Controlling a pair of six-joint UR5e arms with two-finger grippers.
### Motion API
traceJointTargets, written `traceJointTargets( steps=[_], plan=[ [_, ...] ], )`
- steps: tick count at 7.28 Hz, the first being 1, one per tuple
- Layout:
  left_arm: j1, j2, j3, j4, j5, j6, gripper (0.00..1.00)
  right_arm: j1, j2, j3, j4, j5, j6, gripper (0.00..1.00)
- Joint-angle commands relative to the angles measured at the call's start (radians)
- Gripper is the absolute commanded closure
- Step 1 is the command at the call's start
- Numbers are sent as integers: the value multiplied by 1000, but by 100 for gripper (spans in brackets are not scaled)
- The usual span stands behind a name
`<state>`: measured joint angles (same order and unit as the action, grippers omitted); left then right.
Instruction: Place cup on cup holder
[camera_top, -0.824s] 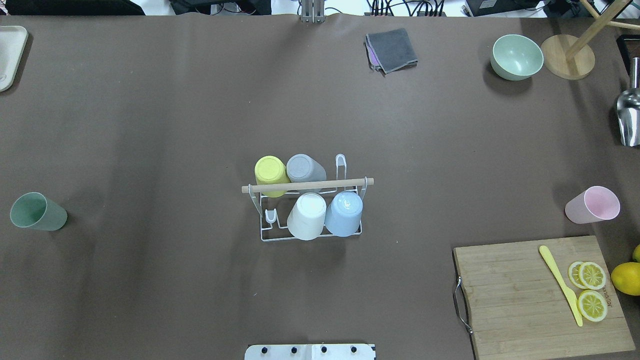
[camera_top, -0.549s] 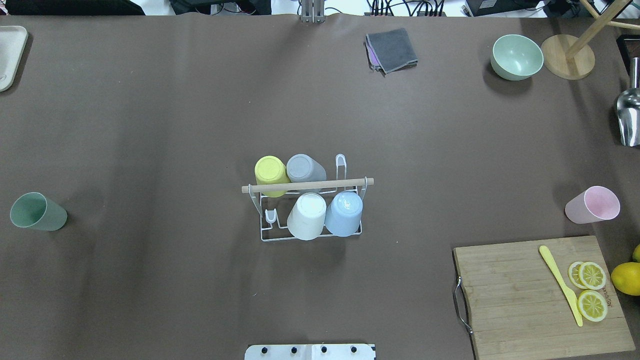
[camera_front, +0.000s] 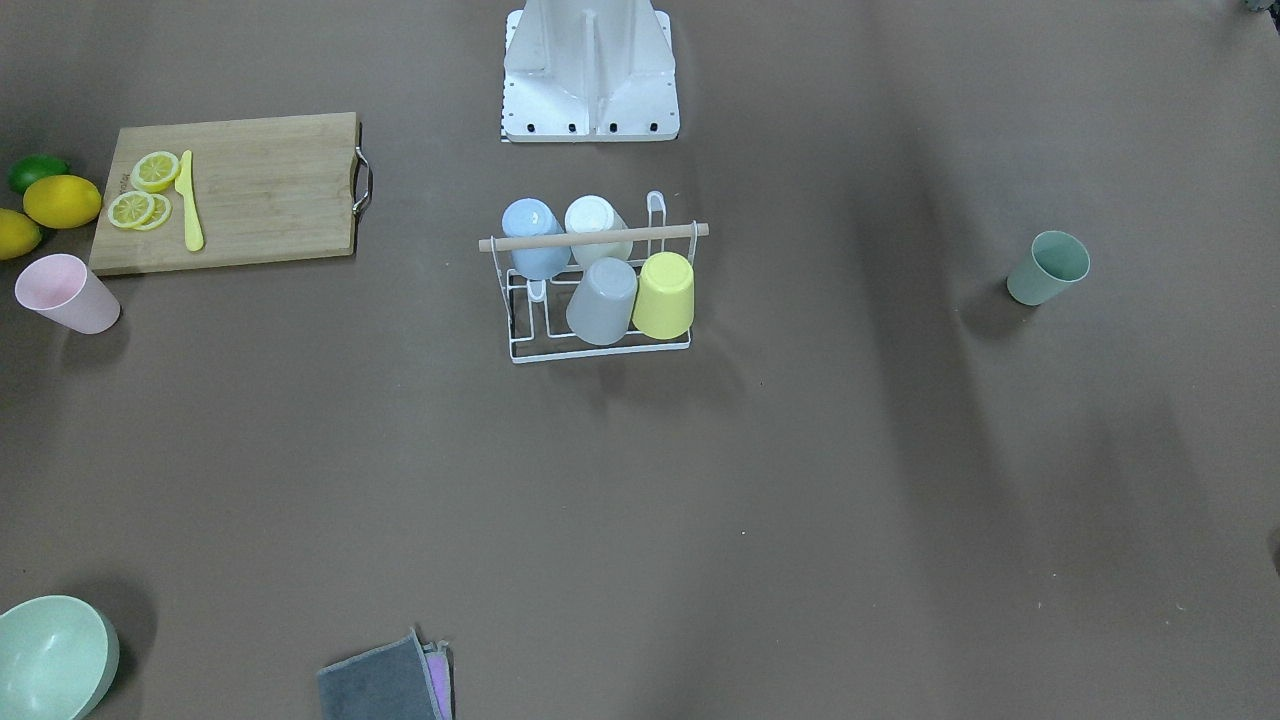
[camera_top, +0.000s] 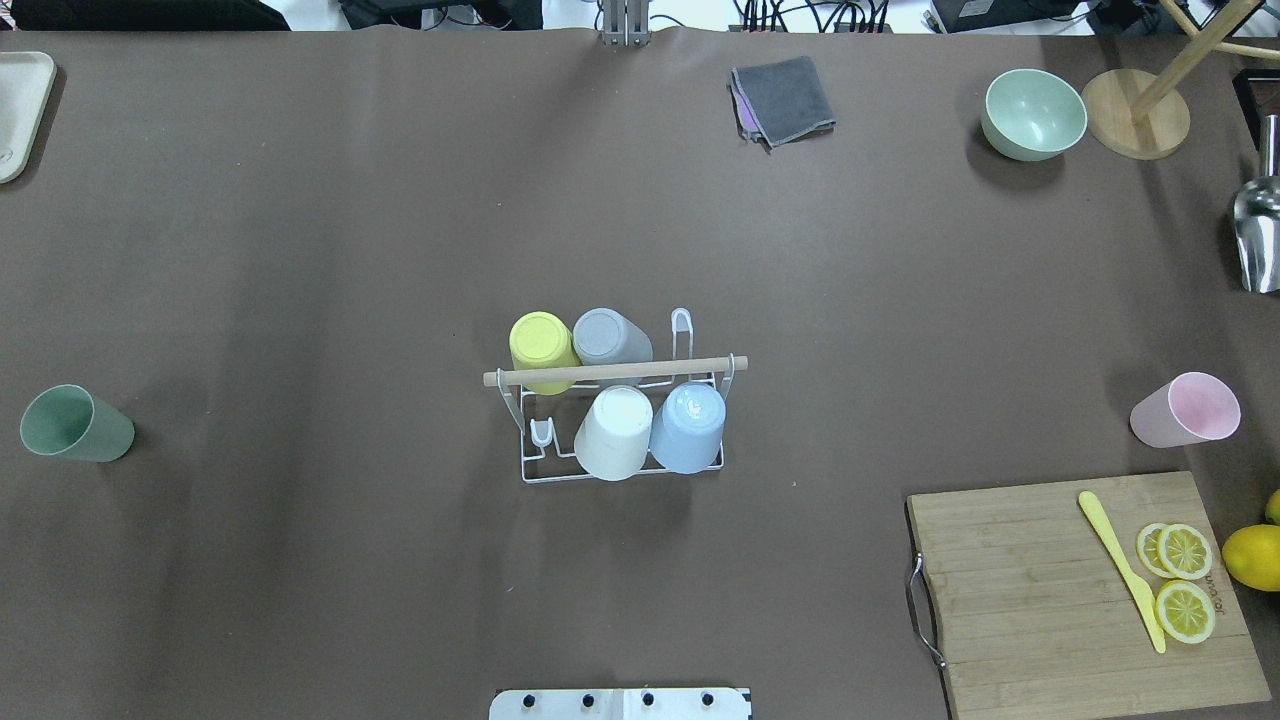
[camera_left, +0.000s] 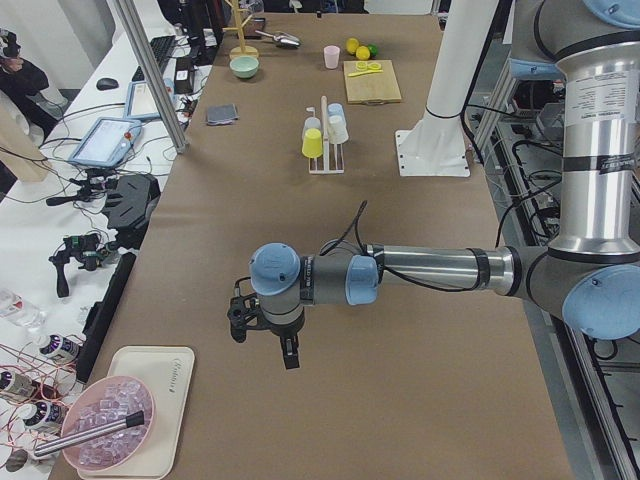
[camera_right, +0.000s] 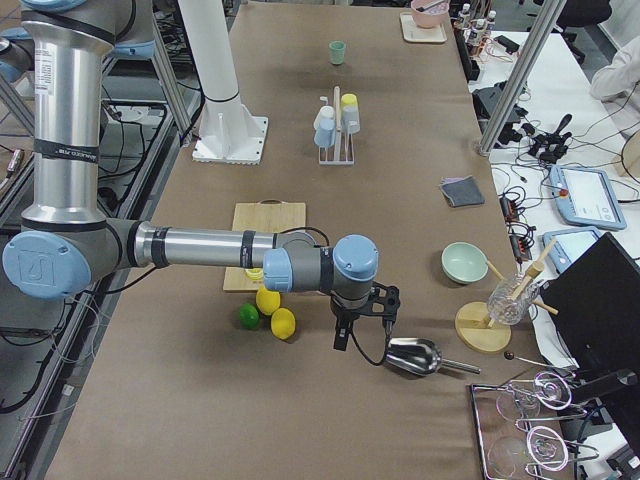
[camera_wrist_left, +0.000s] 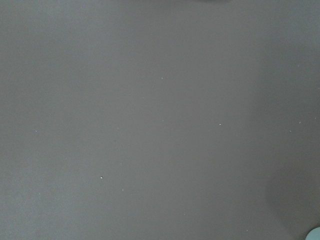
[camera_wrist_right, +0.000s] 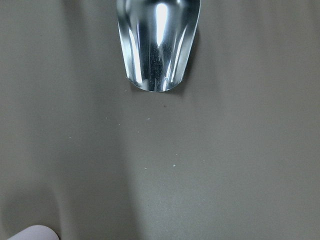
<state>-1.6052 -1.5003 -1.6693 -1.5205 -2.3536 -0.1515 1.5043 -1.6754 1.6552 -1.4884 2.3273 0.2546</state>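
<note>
The cup holder (camera_top: 615, 372), a white wire rack with a wooden rod handle, stands mid-table and carries upturned yellow (camera_top: 541, 345), grey (camera_top: 608, 337), white (camera_top: 615, 432) and blue (camera_top: 689, 427) cups. A green cup (camera_top: 75, 424) stands upright at the table's left. A pink cup (camera_top: 1186, 410) stands upright at the right. My left gripper (camera_left: 265, 340) hovers over the table's left end, shown only in the exterior left view; I cannot tell if it is open. My right gripper (camera_right: 362, 330) hovers beside a metal scoop (camera_right: 412, 356); I cannot tell its state either.
A wooden cutting board (camera_top: 1080, 590) with a yellow knife and lemon slices lies front right, with lemons (camera_top: 1252, 556) beside it. A green bowl (camera_top: 1034, 113), a wooden stand (camera_top: 1135, 125) and a grey cloth (camera_top: 783, 99) lie along the far edge. A tray (camera_top: 20, 110) sits far left.
</note>
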Motion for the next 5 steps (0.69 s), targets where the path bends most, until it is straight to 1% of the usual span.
traceJointTargets(
  steps=[1,5],
  plan=[
    [-1,2,0,-1,4,3,2,1,6,0,0,1,0,1],
    [-1,0,-15,2,2,3,2,-1,11,-11,-7,-2,0,1]
  ],
)
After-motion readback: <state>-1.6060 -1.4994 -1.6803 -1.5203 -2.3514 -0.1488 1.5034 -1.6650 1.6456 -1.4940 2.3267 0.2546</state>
